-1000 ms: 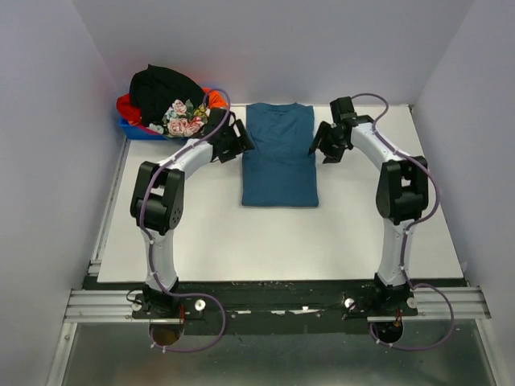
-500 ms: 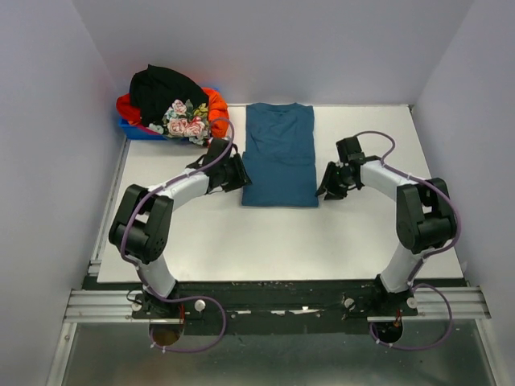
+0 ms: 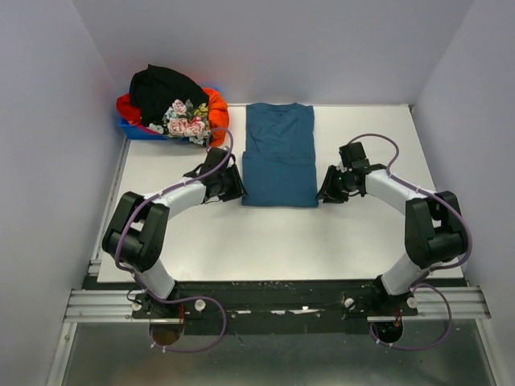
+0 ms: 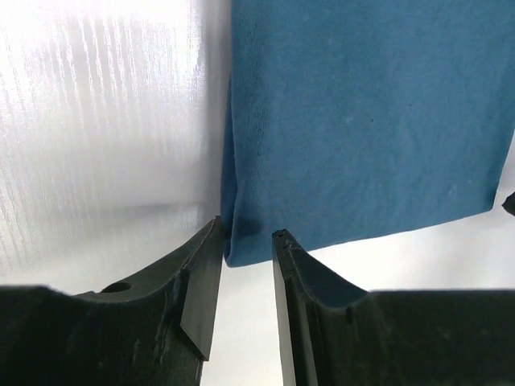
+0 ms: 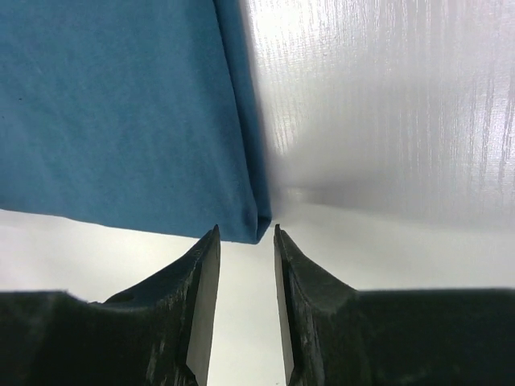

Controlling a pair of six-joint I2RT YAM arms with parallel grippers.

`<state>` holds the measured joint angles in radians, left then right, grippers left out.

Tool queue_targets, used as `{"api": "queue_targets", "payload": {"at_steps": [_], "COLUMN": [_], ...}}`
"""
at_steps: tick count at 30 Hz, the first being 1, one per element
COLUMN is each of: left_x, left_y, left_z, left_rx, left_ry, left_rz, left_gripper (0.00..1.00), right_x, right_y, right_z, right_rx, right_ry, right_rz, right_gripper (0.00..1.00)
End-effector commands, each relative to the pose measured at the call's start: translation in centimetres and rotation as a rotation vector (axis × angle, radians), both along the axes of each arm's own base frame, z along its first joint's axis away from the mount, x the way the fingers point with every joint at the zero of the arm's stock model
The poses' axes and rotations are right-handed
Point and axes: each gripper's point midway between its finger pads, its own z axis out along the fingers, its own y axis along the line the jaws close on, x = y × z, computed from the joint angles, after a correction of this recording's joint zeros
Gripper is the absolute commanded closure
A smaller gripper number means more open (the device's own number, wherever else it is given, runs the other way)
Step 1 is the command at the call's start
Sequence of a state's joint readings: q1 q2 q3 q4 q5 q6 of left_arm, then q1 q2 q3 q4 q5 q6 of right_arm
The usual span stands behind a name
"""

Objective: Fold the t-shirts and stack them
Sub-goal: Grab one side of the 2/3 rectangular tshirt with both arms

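I am straddling the blue shirt's [image 3: 279, 157] near corners, left gripper [image 4: 245, 233] and right gripper [image 5: 245, 229] both slightly apart.

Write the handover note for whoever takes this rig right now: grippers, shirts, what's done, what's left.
Left gripper: jaws partly open at the teal t-shirt's near left corner, not clamped.
Right gripper: likewise at its near right corner.
The teal t-shirt lies flat on the table, sides folded in to a narrow rectangle. The other t-shirts are heaped on the blue bin, far left.
Done: lengthwise folds.
Left: grip both corners, fold hem towards collar, then fold and stack the rest.
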<state>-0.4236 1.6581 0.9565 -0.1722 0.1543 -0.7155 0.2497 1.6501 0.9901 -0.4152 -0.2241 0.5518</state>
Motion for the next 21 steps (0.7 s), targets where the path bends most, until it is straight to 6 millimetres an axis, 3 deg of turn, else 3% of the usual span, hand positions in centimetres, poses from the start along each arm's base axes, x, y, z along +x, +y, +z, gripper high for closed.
{"api": "queue_targets", "payload": {"at_steps": [1,12,19,21], "left_x": [0.1,-0.6,-1.3,-1.5], "left_y": [-0.3,0.2,0.6,0.7], "left_z": [1.1,-0.8,-1.5,-1.7], "left_rx": [-0.016,0.010,0.028,0.030], "left_ry": [-0.032,0.014,0.032,0.036], "left_rz": [-0.028,-0.022,-0.024,-0.024], "left_gripper": [0.57,0.58,0.59,0.59], "right_x": [0.1,-0.1,-0.3,-0.3], "right_y": [0.6,0.5,0.3,0.3], "right_z": [0.5,-3.1,-3.4,-3.2], "right_rx": [0.013,-0.007,-0.016,-0.016], "right_ry": [-0.021,0.080,0.085,0.078], "right_rz": [0.039,0.012,0.004,0.006], "right_gripper": [0.60,0.71,0.79,0.88]}}
